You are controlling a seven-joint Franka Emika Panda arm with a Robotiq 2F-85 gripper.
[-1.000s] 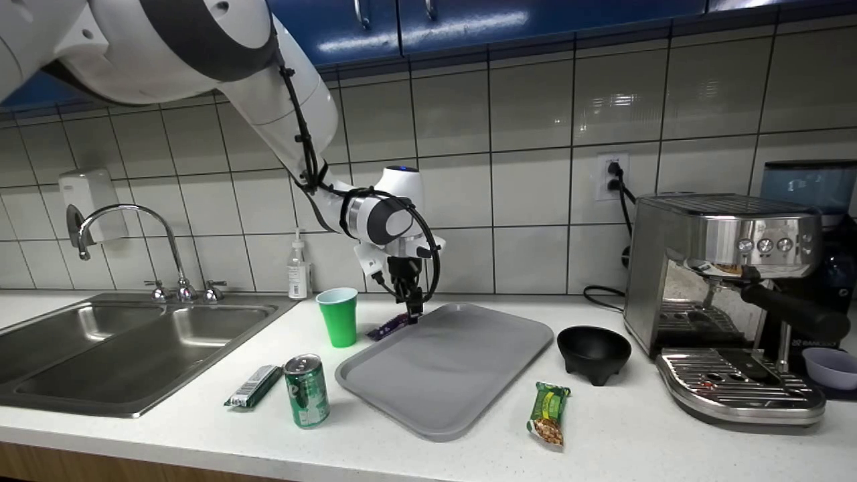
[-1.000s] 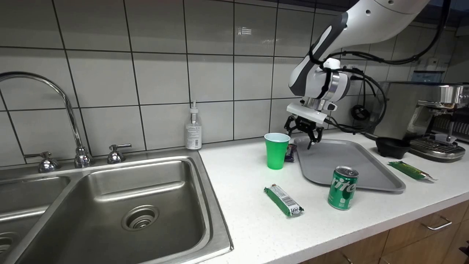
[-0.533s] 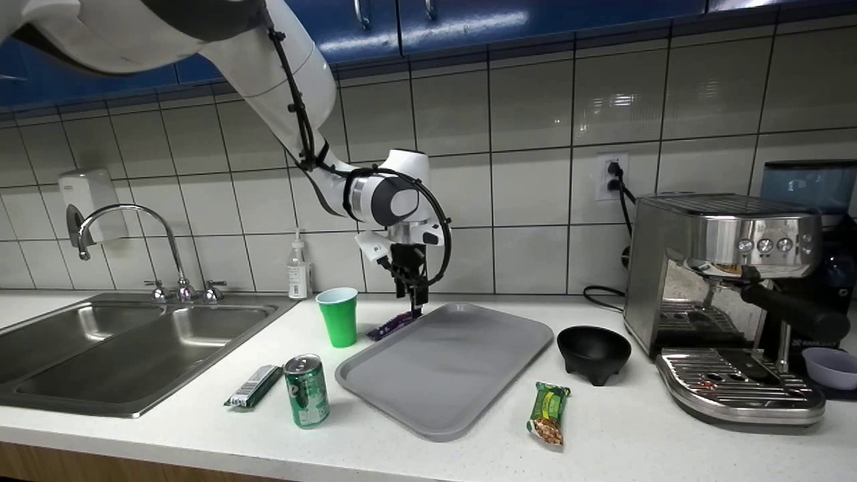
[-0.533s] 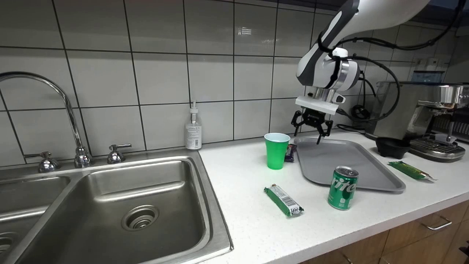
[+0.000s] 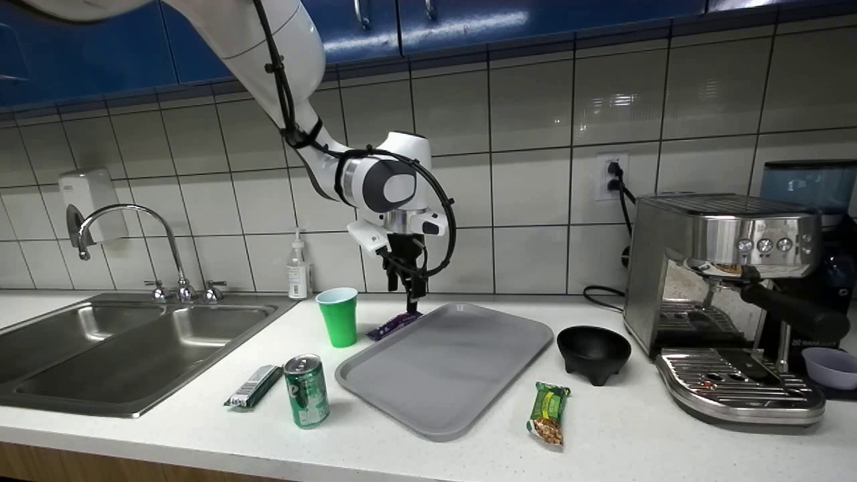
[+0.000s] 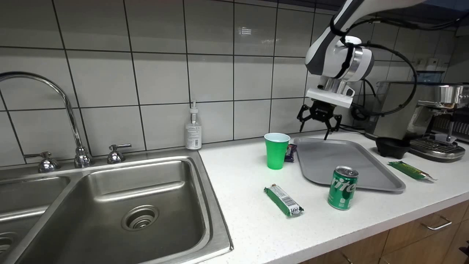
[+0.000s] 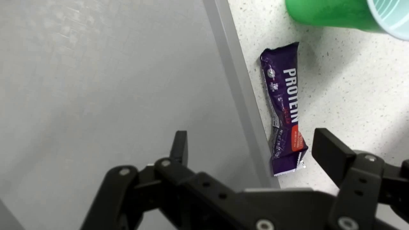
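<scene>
On the white surface [image 5: 622,435] a gray tray [image 5: 445,368] is laid, its back corner near the surface's back edge. Above the tray's rim by that corner, the black gripper [image 7: 250,140] is held spread wide. Toward the same edge of the surface a green cup [image 5: 338,321] is stood upright, and between it and the tray a purple-wrapped protein bar [image 7: 284,110] is laid flat, just beside the rim.

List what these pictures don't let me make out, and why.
Purple protein bar: in an exterior view, partly hidden by the green cup.
Its fine print: too small to read in the wrist view.
That cup: cut off by the wrist view's top and right edges.
Robot arm: upper part cut off by the top edge in both exterior views.
</scene>
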